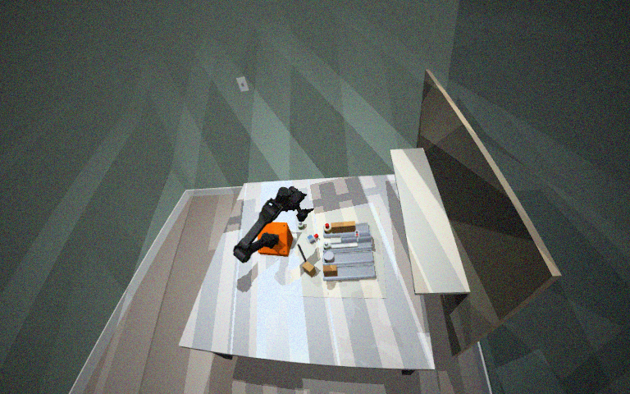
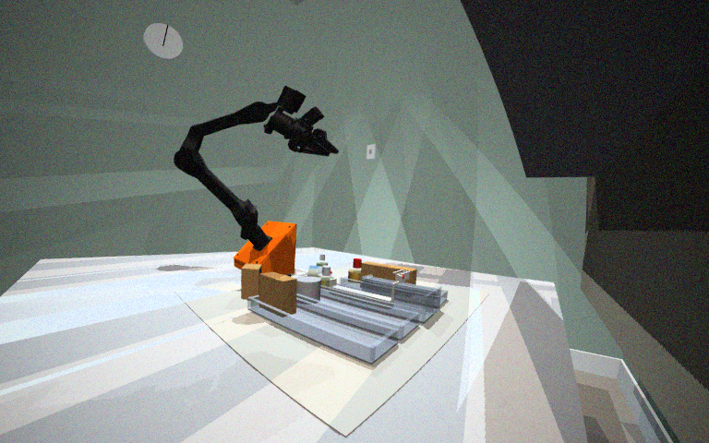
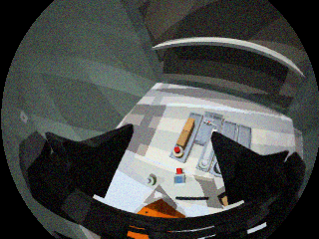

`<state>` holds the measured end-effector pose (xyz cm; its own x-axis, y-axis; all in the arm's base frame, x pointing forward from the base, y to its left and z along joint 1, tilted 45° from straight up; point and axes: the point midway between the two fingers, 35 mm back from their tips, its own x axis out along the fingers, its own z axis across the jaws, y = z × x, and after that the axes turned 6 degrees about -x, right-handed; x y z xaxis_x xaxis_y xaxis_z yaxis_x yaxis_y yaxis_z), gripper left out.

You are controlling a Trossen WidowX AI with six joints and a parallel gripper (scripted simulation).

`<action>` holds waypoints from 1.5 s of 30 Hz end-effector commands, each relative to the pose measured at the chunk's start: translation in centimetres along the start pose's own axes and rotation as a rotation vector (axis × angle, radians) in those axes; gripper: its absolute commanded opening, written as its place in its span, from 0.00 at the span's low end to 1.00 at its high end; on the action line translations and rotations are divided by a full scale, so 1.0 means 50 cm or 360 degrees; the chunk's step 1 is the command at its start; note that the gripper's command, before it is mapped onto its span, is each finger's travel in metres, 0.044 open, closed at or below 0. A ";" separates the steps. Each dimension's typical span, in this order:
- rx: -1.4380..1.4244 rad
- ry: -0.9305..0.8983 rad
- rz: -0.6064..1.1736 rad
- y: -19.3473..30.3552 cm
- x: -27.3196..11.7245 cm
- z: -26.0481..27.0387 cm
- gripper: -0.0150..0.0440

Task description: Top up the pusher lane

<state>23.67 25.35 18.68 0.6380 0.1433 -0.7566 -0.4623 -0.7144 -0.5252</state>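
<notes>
- No brand, label or legible writing is made out on any item in the three views; the jars are too small for print to be read.
- Tool (image 2: 326, 147) is seen high above the surface (image 2: 130, 334), upper centre of the exterior view; its jaws are spread wide, with nothing between them. In the wrist view both dark fingers frame the lower half of the picture.
- Grey lane rack (image 1: 353, 258) is seen centre-right in the top view, its long axis running left to right across the frame, with the lane fronts at the left end.
- A red-capped jar (image 1: 327, 226) stands upright at the upper-left corner of the rack, just beside a brown box (image 1: 343, 226).
- Two loose jars are on the surface left of the rack: a red-capped one (image 1: 316, 236) with a blue body, lying on its side, and a green-and-white one (image 1: 301, 225) upright above it, near the orange base (image 1: 276, 237).
- Which lane is the sprung one cannot be told.
</notes>
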 end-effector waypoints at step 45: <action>0.0461 0.0680 0.1548 0.599 0.275 0.209 1.00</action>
<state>12.20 13.60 -11.24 0.0575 -0.6738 -0.7366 -0.9763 -0.1923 0.0997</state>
